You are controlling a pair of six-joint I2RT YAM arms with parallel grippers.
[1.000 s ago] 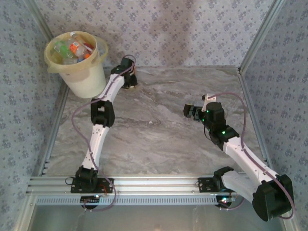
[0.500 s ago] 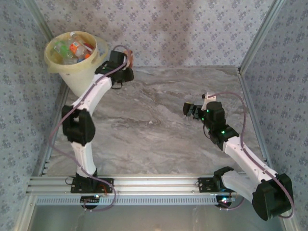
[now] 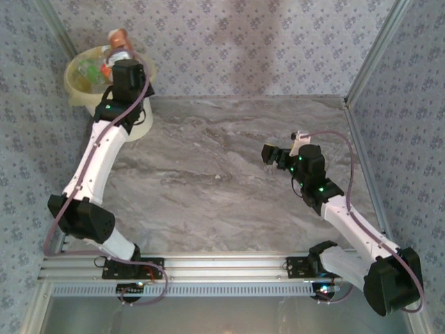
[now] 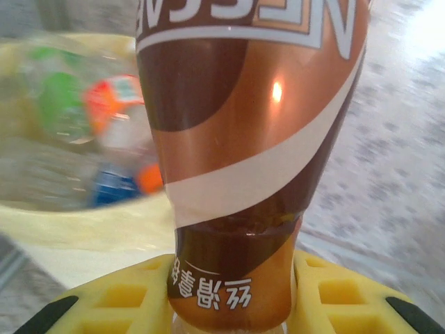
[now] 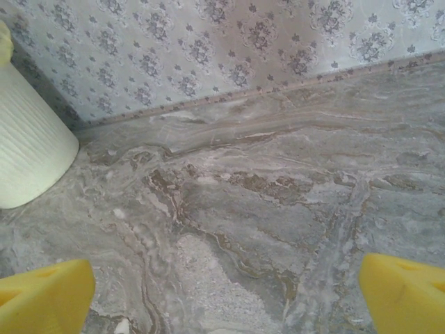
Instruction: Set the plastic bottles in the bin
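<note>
Swung up from the grey marbled tabletop (image 3: 229, 202), my left gripper (image 3: 123, 52) now hangs over the pale cream-yellow round plastic bin (image 3: 69, 80), clamped on a brown-and-orange-labelled plastic bottle (image 4: 243, 139) above the clear bottles (image 4: 90, 132) already inside. Letting go should come next. My right gripper (image 3: 268, 154) waits with its fingers wide apart, empty.

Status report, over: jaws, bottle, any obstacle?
Left jaws shut on brown bottle, at bin mouth. Right jaws open, empty, over table. Nothing in the way.
</note>
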